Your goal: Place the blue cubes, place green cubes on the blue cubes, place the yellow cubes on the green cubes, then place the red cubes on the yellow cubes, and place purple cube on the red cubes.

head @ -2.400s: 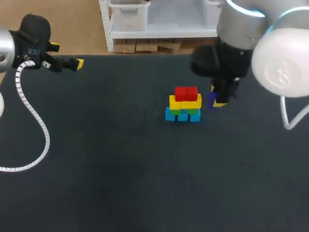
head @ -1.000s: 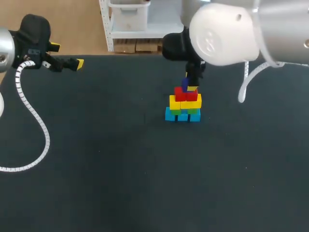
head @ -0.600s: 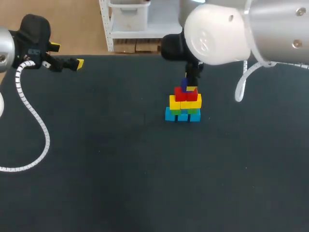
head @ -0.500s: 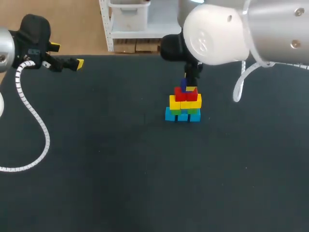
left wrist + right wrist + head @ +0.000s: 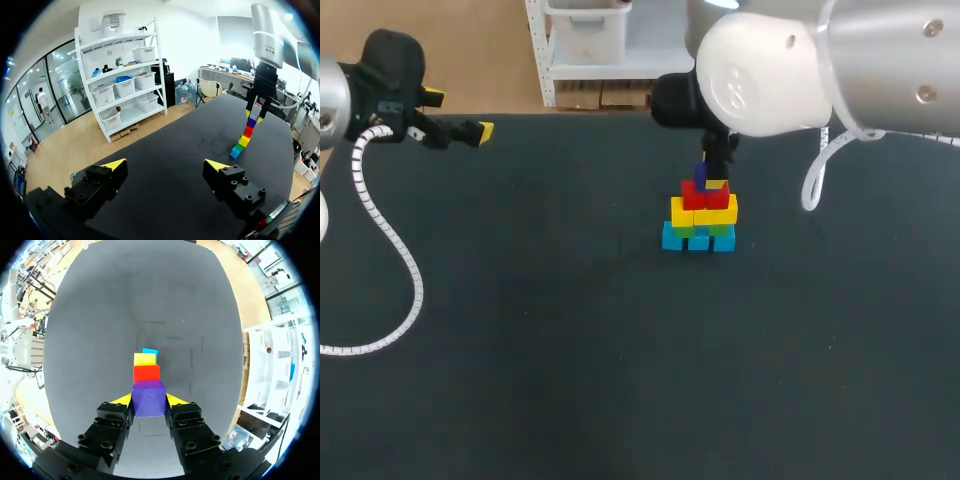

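Three views of our table (image 5: 520, 350)

From above and behind, our head camera looks down on the whole surface. Our left wrist camera faces the cube stack (image 5: 245, 136) from far off across the table; our right wrist camera looks straight down on it from close above. All three share that stack.

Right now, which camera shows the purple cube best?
Right wrist view: the purple cube sits large in the right tool, above the red cubes. Head view shows only a sliver under the arm; left wrist view, a distant speck.
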